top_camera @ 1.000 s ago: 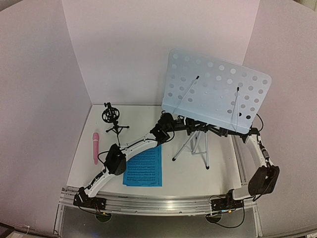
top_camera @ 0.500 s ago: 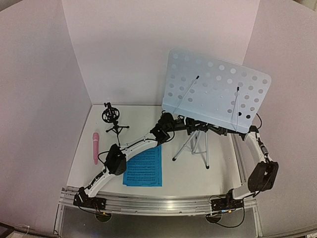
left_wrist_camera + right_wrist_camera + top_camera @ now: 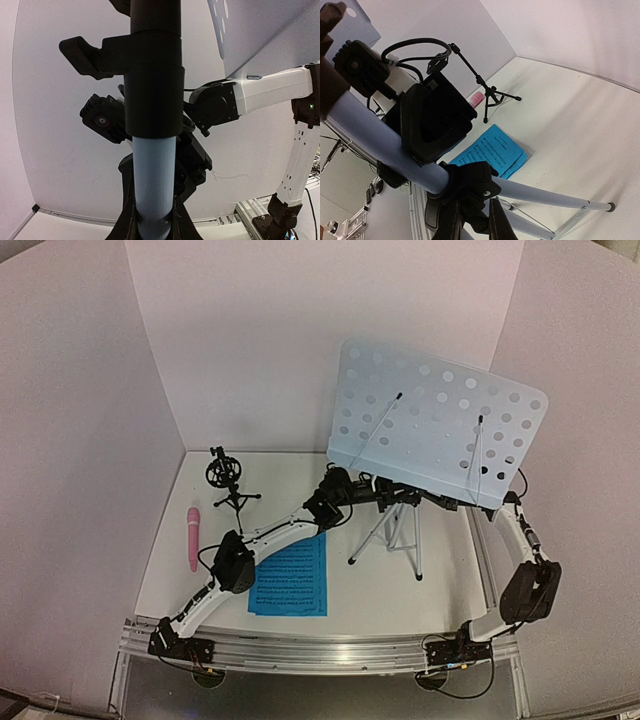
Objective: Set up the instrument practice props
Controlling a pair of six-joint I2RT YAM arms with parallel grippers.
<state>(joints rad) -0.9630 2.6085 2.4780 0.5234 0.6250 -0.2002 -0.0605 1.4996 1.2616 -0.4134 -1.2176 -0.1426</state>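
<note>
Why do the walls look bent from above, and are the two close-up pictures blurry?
Top external view: a wide-angle lens bows the walls; light is soft, shadows faint around the music stand. Left wrist view: the stand's pole looms large yet sharp, its black collar silhouetted. Right wrist view: tilted, sheet music crisp, nearest parts dark.

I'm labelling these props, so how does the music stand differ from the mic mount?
The music stand is pale blue with silver legs; the mic mount is all black. The music stand is far taller, topped by a wide perforated desk; the mic mount ends in a small ring. Both stand upright on tripod legs.
</note>
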